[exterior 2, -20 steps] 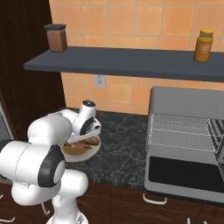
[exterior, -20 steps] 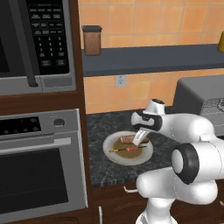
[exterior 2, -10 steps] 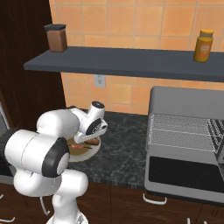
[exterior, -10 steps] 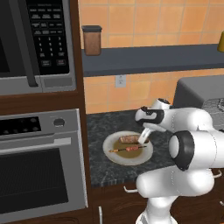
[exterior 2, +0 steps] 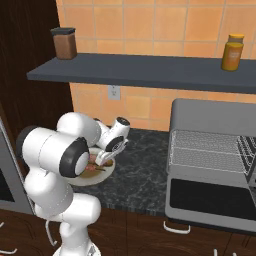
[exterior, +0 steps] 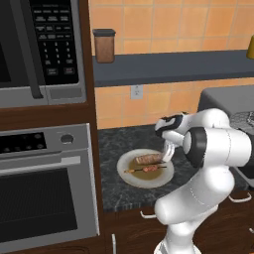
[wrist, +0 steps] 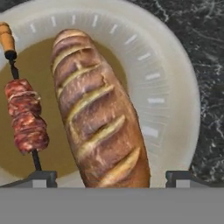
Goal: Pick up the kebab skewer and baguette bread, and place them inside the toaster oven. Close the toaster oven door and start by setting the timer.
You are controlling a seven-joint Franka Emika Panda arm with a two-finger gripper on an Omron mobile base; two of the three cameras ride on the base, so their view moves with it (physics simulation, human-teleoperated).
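count: one baguette bread (wrist: 98, 113), one kebab skewer (wrist: 25, 114), side by side on one white plate (wrist: 175, 100) | gripper (wrist: 111, 178) fingers spread wide over baguette, gripping nothing | near plate: toaster oven (exterior 2: 212, 165), door (exterior 2: 212, 199) dropped open, rack bare | above: brown canister (exterior: 104, 45), orange jar (exterior 2: 232, 52) on shelf

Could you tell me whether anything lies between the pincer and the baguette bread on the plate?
Nothing visible does. The open pincer hangs right over the baguette bread, its tips either side; the kebab skewer lies beside it on the plate.
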